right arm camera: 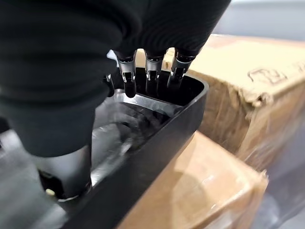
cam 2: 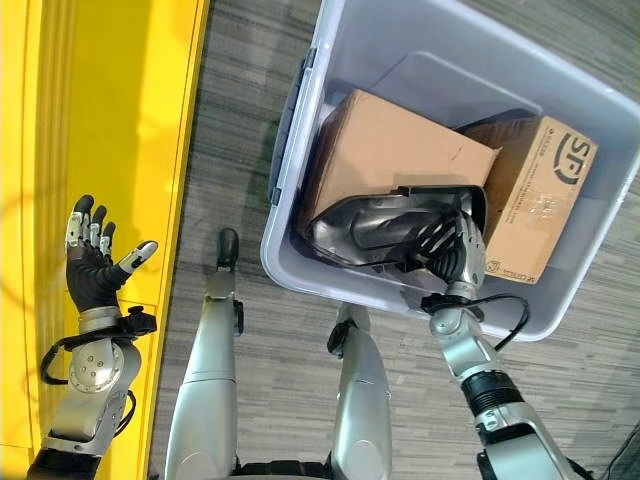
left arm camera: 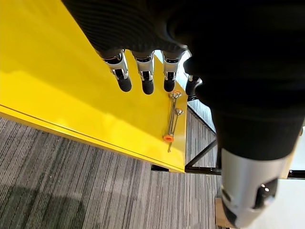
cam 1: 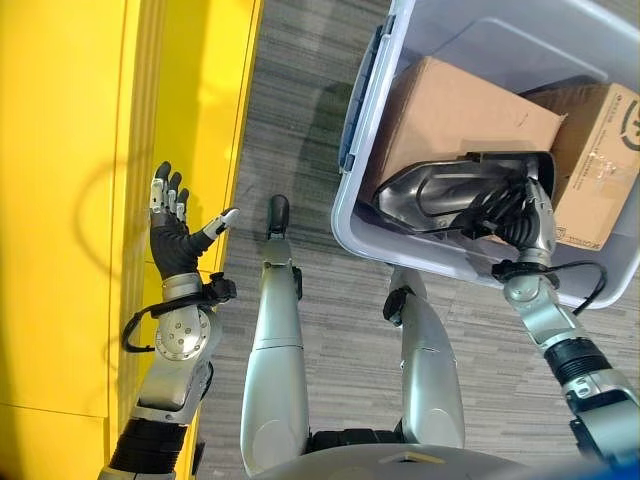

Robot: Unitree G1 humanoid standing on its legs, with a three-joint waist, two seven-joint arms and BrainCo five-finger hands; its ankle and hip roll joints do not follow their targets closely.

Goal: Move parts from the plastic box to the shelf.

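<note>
The plastic box (cam 1: 372,235) is the thing to reckon from. At its near wall the right hand (cam 1: 524,215) has reached in over the rim and hooked its open fingers over the right end of a dark, glossy moulded part (cam 1: 450,190), a shell with a silvery hollow inside. In the right wrist view the fingers (right arm camera: 151,76) hook down over the black edge of that part into its hollow, but the hand is open, so I take it as just a touch and not a proper grip. The part lies with its long axis running left to right along the box's near wall, propped against a cardboard carton (cam 1: 455,110), with a second carton (cam 1: 600,150) just beside it toward the far right corner. The shelf (cam 1: 70,200), a flat yellow surface, stands well to the left of the box across a strip of grey carpet (cam 1: 290,120). The left hand (cam 1: 175,235) hovers over the shelf's edge, fingers straight and spread, holding nothing. So neither hand has a grip, and the part rests in the box.
</note>
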